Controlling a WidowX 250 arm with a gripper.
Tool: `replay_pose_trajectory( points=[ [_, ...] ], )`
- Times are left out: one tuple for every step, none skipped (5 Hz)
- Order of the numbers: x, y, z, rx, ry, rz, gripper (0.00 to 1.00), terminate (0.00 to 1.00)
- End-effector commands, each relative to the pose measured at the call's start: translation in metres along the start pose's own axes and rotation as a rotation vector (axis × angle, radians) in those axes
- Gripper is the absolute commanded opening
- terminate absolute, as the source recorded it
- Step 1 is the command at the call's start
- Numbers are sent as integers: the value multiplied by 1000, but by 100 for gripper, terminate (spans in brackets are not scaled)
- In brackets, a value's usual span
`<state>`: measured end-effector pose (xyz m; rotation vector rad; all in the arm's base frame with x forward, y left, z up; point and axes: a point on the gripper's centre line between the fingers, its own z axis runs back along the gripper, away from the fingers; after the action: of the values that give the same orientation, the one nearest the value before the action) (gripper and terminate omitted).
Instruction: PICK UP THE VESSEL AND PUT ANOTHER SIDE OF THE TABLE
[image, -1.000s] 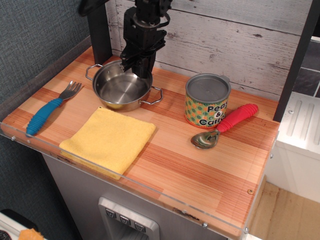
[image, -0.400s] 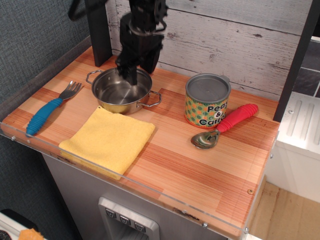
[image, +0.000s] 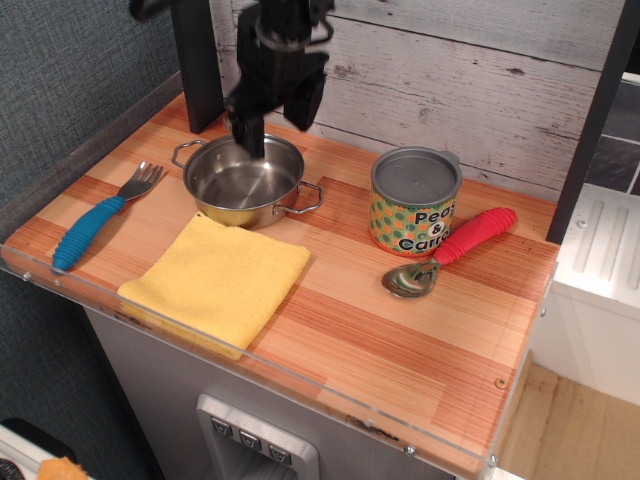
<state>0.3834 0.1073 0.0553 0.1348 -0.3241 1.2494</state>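
- The gripper (image: 277, 125) hangs over the back rim of the vessel (image: 243, 181), fingers spread apart, holding nothing.
- The vessel sits on the table (image: 380, 335) at the back left, just behind the yellow cloth (image: 217, 280).
- A blue-handled fork (image: 101, 217) lies left; the dotted can (image: 414, 202) and red-handled scoop (image: 450, 251) stand right.

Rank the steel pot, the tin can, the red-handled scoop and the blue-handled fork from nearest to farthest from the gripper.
From the gripper:
1. Steel pot, directly below it.
2. Tin can to the right and blue-handled fork to the left: too close to call.
3. Red-handled scoop, beyond the can.
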Motion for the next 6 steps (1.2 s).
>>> replay_pose_trajectory(
  points=[
    [-5, 18, 50, 42, 80, -101, 100, 0],
    [-9, 44, 53, 64, 148, -331, 100, 0],
    [-9, 69, 58, 92, 179, -439, 100, 0],
    [1, 92, 61, 115, 247, -692, 100, 0],
    [9, 114, 60, 39, 280, -836, 100, 0],
    [15, 138, 64, 37, 271, -887, 100, 0]
  ],
)
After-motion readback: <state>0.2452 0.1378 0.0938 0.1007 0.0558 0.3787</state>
